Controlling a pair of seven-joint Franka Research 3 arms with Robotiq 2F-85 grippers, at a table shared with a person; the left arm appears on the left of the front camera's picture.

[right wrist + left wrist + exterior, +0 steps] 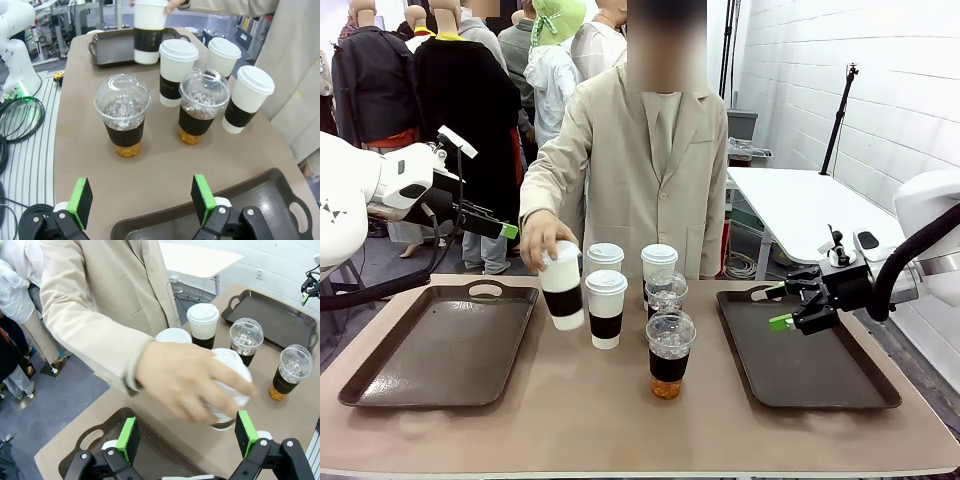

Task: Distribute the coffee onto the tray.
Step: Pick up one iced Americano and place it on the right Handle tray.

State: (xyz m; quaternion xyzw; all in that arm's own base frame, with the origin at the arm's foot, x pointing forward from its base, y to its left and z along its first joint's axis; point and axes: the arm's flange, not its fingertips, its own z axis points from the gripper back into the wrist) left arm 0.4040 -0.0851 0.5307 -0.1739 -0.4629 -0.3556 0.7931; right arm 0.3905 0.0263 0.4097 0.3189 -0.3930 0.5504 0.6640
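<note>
now, held cup (561, 288) tilted, other cups (606, 308) upright

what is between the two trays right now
In the front view, between the left tray and right tray: three standing white lidded cups, two iced drinks, and a fourth white cup tilted in the person's hand.
</note>
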